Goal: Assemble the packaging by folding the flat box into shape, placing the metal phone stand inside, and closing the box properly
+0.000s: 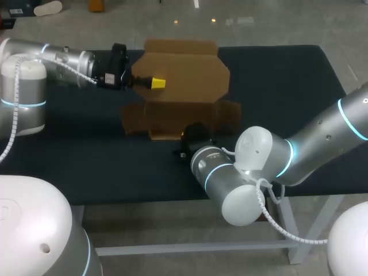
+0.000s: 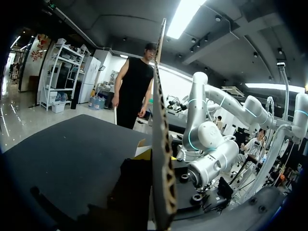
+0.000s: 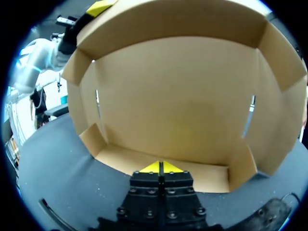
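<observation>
Head view, box position: the cardboard box (image 1: 184, 75) sits part-folded on the far middle of the table (image 1: 287, 80), brown against the dark cover.
Box shape: in the right wrist view the back panel (image 3: 178, 106) stands raised off the table. A top flap (image 3: 183, 24) bends over toward the near side. The side flaps (image 3: 84, 101) are folded forward at left and right. A bottom strip (image 3: 207, 173) lies flat on the cover.
Slits: there is one narrow slit at each side of the back panel, close to the side folds.
Left gripper: the left gripper (image 1: 154, 83) is at the left part of the raised panel's upper edge. One yellow tip shows over the panel's face and the other is hidden behind the board. In the left wrist view the cardboard runs edge-on between the fingers. It is clamped on the box.
Right gripper: the right gripper (image 3: 161, 167) is low over the table at the middle of the bottom strip's near edge, pointing at the back panel. Its yellow tips are pressed together with nothing seen between them, so it is closed. Contact with the strip cannot be told.
Left arm: the left arm (image 1: 63, 60) enters from the far left and lies level toward the box.
Right arm: the right arm (image 1: 299, 149) enters from the right, with its elbow bent near the table's near edge. In the head view its wrist largely hides its gripper.
</observation>
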Available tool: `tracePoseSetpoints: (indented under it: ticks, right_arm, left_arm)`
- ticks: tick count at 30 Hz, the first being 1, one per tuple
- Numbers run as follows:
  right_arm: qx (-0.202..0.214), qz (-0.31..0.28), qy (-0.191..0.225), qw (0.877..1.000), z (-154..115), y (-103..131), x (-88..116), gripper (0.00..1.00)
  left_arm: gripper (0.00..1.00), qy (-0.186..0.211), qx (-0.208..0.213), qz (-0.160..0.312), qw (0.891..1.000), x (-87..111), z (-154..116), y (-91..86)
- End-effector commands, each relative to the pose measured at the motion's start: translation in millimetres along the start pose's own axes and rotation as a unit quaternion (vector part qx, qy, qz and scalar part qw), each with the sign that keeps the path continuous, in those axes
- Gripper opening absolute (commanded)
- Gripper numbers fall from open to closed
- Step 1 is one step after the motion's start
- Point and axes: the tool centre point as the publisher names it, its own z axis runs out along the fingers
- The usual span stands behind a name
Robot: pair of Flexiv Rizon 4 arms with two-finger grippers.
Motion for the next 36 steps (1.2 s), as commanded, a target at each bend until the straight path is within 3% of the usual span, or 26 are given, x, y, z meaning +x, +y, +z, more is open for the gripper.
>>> tracePoseSetpoints:
  ticks: [1,36]
  right_arm:
    - [-0.001,-0.001,-0.003,1.0,3.2,-7.5,2.1,0.0]
    - [-0.001,-0.001,-0.003,1.0,3.2,-7.5,2.1,0.0]
  left_arm:
    - [0.0,0.005,0.0,-0.002,1.0,-3.0,0.8,4.0]
    - [0.0,0.007,0.005,-0.016,1.0,-0.1,5.6,23.2]
